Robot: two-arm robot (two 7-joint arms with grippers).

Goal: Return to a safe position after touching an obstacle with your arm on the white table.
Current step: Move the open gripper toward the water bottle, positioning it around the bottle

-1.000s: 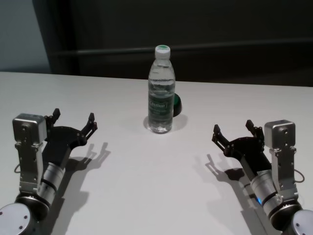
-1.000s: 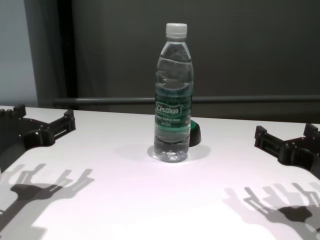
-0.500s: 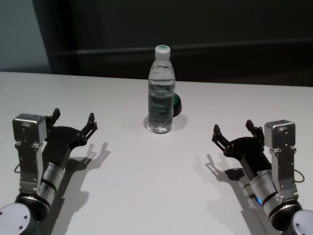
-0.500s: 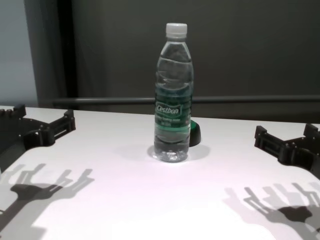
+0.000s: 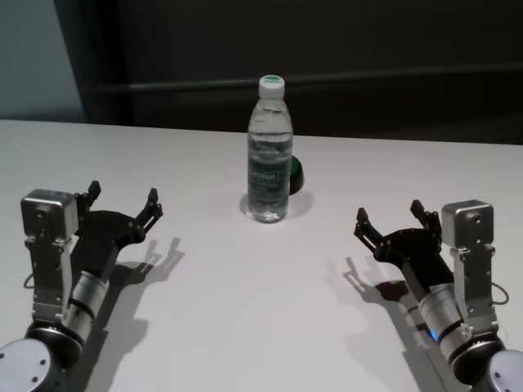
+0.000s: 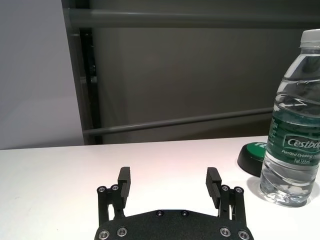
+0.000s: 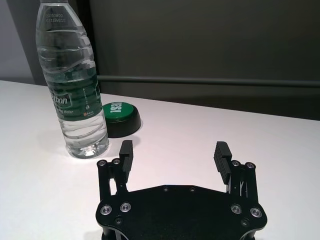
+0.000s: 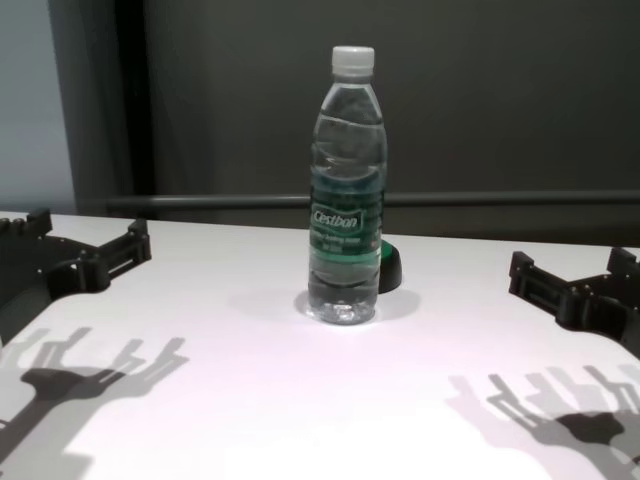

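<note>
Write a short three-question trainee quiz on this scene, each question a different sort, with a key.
1. True or false: the water bottle stands upright on the white table.
2. What sits right behind the bottle? A) a green-topped button B) a cup C) a sponge
3. Fill in: the left gripper and right gripper both have their jaws ____, holding nothing.

Key: 1 true; 2 A; 3 open.

Green-topped dome [image 5: 294, 174] half behind the bottle [image 5: 270, 151]; its lettering partly hidden.
</note>
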